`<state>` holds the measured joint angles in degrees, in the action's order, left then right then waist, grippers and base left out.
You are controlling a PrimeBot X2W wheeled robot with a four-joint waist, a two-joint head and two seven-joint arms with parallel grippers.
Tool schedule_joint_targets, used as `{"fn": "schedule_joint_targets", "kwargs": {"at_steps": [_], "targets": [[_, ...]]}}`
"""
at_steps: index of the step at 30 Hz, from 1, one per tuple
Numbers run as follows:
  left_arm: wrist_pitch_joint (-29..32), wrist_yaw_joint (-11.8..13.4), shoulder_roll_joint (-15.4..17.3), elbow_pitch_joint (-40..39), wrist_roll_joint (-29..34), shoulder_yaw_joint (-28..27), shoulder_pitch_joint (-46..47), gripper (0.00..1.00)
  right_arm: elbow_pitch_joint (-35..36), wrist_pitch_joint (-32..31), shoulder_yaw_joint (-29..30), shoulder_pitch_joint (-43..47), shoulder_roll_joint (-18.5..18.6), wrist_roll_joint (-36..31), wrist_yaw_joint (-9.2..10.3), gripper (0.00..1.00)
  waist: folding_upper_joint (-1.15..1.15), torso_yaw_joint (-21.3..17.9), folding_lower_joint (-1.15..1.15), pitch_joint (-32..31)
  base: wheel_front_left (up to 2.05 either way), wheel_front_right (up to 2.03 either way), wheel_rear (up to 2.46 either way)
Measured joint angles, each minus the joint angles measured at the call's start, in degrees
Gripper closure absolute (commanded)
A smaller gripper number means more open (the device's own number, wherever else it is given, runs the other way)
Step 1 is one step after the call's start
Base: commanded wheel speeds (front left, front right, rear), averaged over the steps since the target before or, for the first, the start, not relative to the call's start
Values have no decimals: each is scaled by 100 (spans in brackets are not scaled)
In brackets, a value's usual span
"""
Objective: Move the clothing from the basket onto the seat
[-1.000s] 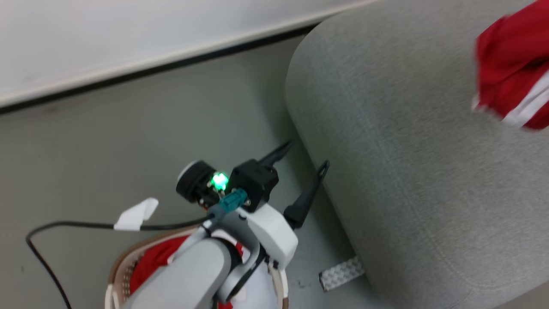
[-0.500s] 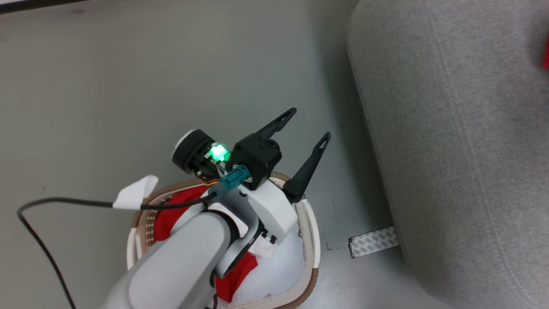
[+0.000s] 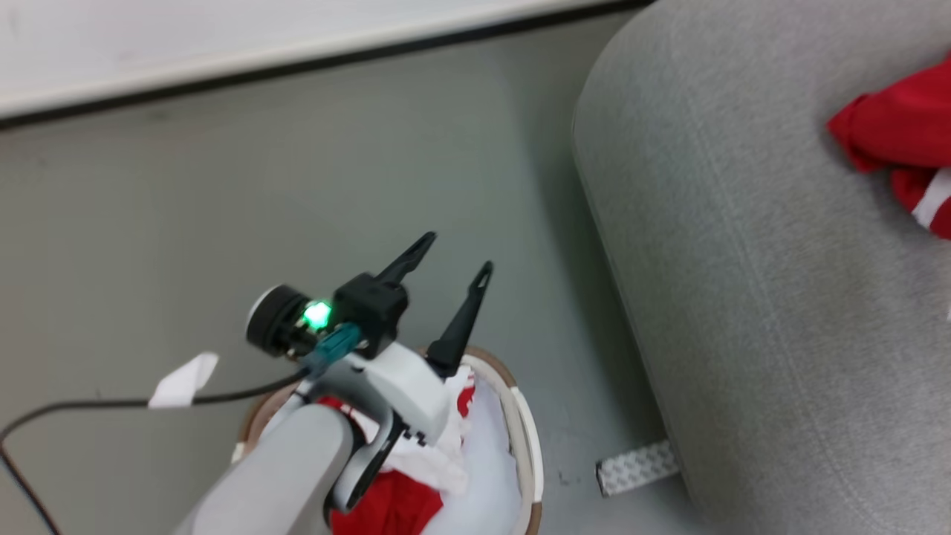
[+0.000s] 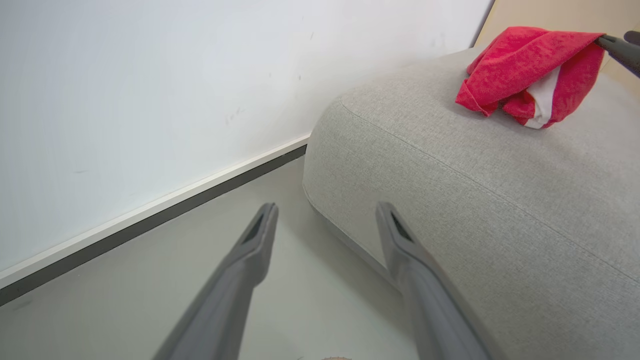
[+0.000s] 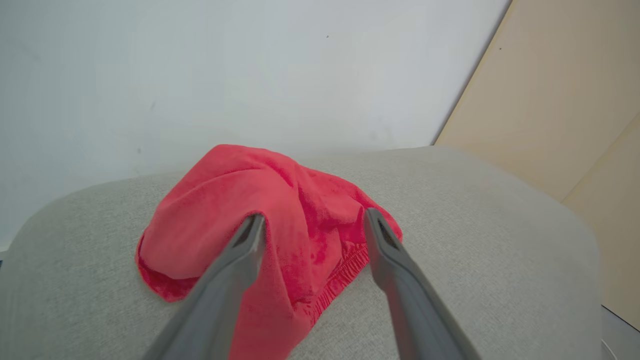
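**Item 1, far left.** Thin black cable (image 3: 74, 405) with a white paper tag (image 3: 182, 379). It trails over the smooth grey-green floor (image 3: 223, 186) to my left arm.

**Item 2.** Left jaws: two long dark fingers (image 3: 462, 319), spread fully wide and empty. In the head view they point to about 1 o'clock. The tips hang past the basket's far rim, over bare floor.

**Item 3.** Rounded white perforated plastic basket with a tan-brown rim (image 3: 524, 438), directly under that wrist. It holds the clothing not yet moved: a crumpled red garment (image 3: 394, 505) bunched against a soft white garment (image 3: 487, 475) with red markings.
- The next move, I reckon, turns on where this heap lies. It is at 6 o'clock from the left fingertips, behind and below them.
- I judge that arm must draw back and tip down to reach it.
- The heap is a slack lump with no clear long axis.
- My left arm is by far the nearer.

**Item 4.** Short strip of patterned silver-grey tape (image 3: 637, 468) on the floor, between basket and seat.

**Item 5.** Large light grey woven upholstered seat with rounded edges and a seam (image 3: 743, 297), at 3 o'clock from the basket.

**Item 6, far right.** Red fleecy garment with a white stripe (image 3: 895, 134), slumped on the seat top. The right jaws stand wide apart astride it, clamping nothing. Cloth may brush one finger.
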<state>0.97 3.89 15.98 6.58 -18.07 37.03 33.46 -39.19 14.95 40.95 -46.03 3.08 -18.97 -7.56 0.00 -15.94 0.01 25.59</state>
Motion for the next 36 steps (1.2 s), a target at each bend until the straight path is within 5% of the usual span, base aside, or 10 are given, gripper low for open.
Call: {"fn": "schedule_joint_targets", "kwargs": {"at_steps": [14,26,36], "targets": [[-1372,576,-51,590,-471,-521,-1405,0,1902,1,-2413,2638,-46,2138,0,0,0,302,-2,-1545,0,0,0],[-1606,810,-132,548,-480,-1445,-2709,0,2625,1,-3466,4246,-49,2178,0,0,0,1110,-3,-2465,0,0,0],[-1610,459,-570,453,-20,-2241,-3604,0,2393,1,-3862,4769,-47,2476,0,0,0,1395,-2,-2838,0,0,0]]}}
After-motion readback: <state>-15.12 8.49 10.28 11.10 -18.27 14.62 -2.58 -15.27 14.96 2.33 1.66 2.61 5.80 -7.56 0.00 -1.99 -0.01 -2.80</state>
